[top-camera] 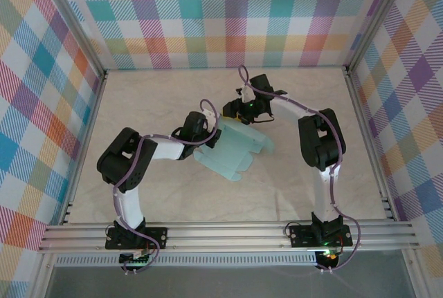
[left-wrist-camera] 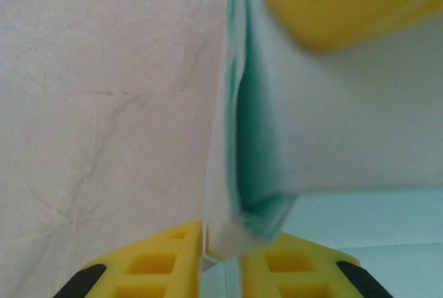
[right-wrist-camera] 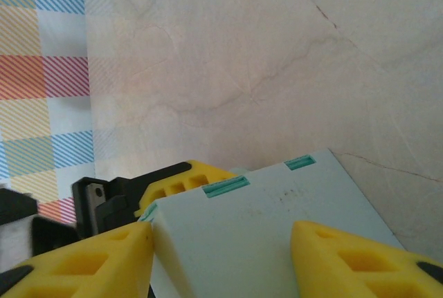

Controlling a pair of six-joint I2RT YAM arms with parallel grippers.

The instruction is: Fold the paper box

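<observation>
The paper box [top-camera: 235, 151] is pale mint card, partly folded, lying mid-table between both arms. My left gripper [top-camera: 210, 136] is at its left end. In the left wrist view its yellow fingers [left-wrist-camera: 173, 260] stand close together, with a folded edge of the box [left-wrist-camera: 346, 118] at their tips, not yet pinched. My right gripper [top-camera: 239, 114] is at the box's far end. It [right-wrist-camera: 223, 237] stands open astride a flat panel of the box [right-wrist-camera: 277, 201], with its left finger [right-wrist-camera: 104, 260] against the panel's corner. That panel has two slots along its far edge.
Plaid walls [top-camera: 228, 14] close the table on the left, back and right. An aluminium rail [top-camera: 228, 236] carrying both arm bases runs along the near edge. Bare pale tabletop [top-camera: 152, 97] lies around the box.
</observation>
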